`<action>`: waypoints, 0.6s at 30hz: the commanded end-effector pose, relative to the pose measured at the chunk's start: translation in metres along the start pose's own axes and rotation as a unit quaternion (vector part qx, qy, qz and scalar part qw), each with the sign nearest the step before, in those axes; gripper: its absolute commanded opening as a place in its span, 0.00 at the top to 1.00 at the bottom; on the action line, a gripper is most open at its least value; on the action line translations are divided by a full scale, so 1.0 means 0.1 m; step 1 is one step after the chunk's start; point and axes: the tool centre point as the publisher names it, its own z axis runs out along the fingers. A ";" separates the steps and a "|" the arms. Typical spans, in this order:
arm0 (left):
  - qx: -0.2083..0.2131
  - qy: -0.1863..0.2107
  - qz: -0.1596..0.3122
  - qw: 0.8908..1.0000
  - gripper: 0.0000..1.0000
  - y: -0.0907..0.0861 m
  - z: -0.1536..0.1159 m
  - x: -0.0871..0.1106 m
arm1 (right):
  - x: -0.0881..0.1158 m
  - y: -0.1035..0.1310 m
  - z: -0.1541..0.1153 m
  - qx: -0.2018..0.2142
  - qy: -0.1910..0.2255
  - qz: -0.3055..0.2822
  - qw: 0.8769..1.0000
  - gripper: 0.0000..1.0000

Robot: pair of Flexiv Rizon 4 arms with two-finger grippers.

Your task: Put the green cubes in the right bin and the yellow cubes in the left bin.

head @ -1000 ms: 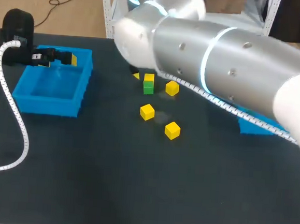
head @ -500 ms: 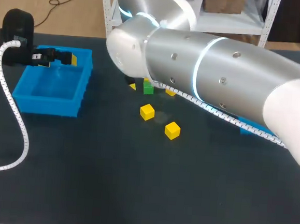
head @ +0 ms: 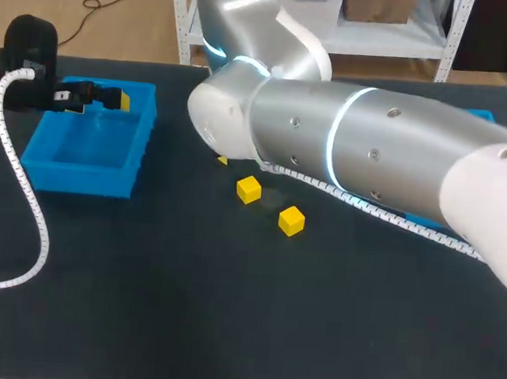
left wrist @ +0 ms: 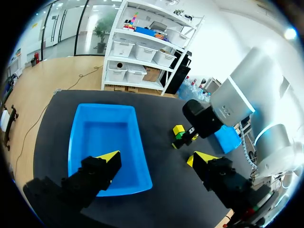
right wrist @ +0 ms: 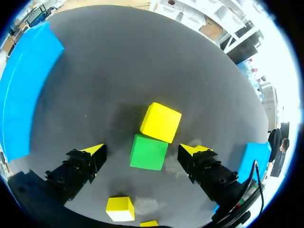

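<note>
In the right wrist view a green cube (right wrist: 148,152) lies on the table between the fingers of my open right gripper (right wrist: 144,150), with a gap on each side. A yellow cube (right wrist: 161,122) touches the green cube's far side. Two more yellow cubes (head: 248,189) (head: 291,221) lie in front of the right arm (head: 370,163), which hides its own gripper and the green cube from the head view. My left gripper (head: 94,98) hangs open and empty above the far end of the left bin (head: 84,163). The right bin (head: 426,222) shows only as a sliver under the arm and a bit of its far edge beyond it.
From the left wrist view, the left bin (left wrist: 107,142) lies under the open left gripper (left wrist: 154,159), and the right gripper (left wrist: 202,121) stands over the touching cubes (left wrist: 178,132). The left arm's white cable (head: 24,198) loops across the table's left side.
My right arm has swung down and towards the front over the cube cluster, now hiding the green cube and the yellow cubes beside it in the head view. The left arm has not moved.
</note>
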 end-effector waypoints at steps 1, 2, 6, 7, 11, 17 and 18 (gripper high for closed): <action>0.006 -0.003 0.001 1.000 0.00 0.02 0.00 0.01 | 0.05 -0.05 0.05 -0.004 -0.030 0.009 1.000 0.51; 0.006 -0.003 0.001 1.000 0.00 0.02 0.00 0.01 | 0.06 -0.06 0.06 -0.004 -0.029 0.013 0.999 0.95; 0.006 -0.003 0.001 1.000 0.00 0.02 0.00 0.01 | 0.06 -0.09 0.08 -0.008 -0.028 0.019 0.999 1.00; 0.006 -0.003 0.001 1.000 0.00 0.02 0.00 0.01 | 0.06 -0.10 0.08 -0.008 -0.029 0.020 0.999 1.00; 0.006 -0.003 0.001 1.000 0.00 0.02 0.00 0.01 | 0.05 -0.12 0.06 -0.012 -0.034 0.021 0.999 1.00; 0.006 -0.003 0.001 1.000 0.00 0.02 0.00 0.01 | -0.03 -0.14 -0.16 -0.018 -0.064 0.012 0.998 1.00; 0.006 -0.003 0.001 1.000 0.00 0.02 0.00 0.01 | -0.05 -0.15 -0.23 -0.018 -0.073 0.011 0.997 1.00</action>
